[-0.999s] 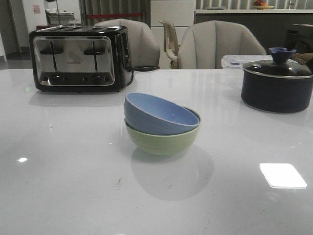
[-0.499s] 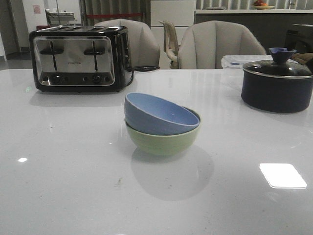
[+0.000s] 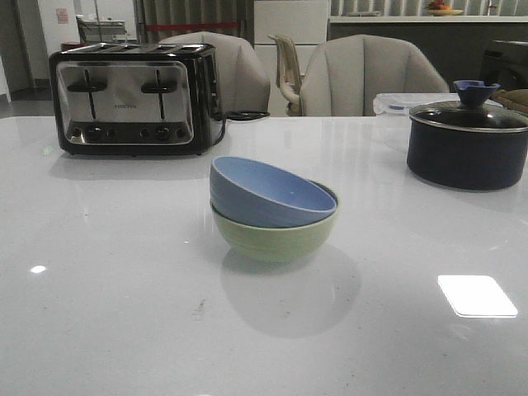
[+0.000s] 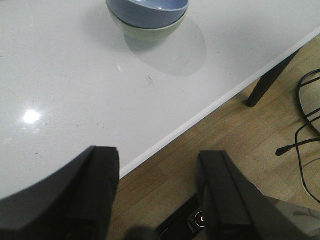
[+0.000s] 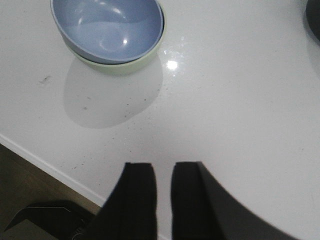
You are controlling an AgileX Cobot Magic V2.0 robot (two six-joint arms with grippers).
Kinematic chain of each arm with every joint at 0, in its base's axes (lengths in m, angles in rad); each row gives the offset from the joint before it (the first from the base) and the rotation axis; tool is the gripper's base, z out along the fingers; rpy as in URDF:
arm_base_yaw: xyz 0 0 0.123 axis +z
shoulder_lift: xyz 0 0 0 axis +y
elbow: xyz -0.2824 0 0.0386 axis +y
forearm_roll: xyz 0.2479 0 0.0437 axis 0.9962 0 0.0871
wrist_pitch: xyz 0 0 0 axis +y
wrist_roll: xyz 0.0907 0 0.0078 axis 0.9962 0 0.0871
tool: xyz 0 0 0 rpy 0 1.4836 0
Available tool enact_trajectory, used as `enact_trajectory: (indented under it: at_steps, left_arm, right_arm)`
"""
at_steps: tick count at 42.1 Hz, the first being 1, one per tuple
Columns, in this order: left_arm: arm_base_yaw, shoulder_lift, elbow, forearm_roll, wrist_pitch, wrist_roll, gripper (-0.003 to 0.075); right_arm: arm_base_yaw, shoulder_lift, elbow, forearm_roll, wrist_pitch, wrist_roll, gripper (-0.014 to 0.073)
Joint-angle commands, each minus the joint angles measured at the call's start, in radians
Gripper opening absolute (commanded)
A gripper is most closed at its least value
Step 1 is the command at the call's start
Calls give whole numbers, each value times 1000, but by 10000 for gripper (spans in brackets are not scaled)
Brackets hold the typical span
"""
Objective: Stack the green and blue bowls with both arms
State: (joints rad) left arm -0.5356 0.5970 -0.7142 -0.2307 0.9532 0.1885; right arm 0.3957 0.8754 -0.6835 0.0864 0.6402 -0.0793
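Open tabletop all round the stacked bowls

The blue bowl [image 3: 268, 191] sits tilted inside the green bowl [image 3: 276, 234] mid-table [image 3: 124, 313], with bare surface on every side and down to the near edge. The toaster [image 3: 132, 97] stands well apart at the back left, the dark lidded pot [image 3: 466, 140] well apart at the back right, leaving a wide gap between them behind the bowls.
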Motion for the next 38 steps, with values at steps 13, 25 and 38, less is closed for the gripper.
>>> enact_trajectory:
  at_steps: [13,25,38]
  left_arm:
    - [-8,0,-27,140,-92,-145,108]
    - [-8,0,-27,134,-92,-145,101]
    - [-8,-3,-27,211,-111,-140,102]
  right_arm:
    - [-2,-12,-25,-6,-56,-9,34]
    - [-2,-12,-25,-6,-56,-9,34]
    - [-2,-12,-25,-6,-56,-9,34]
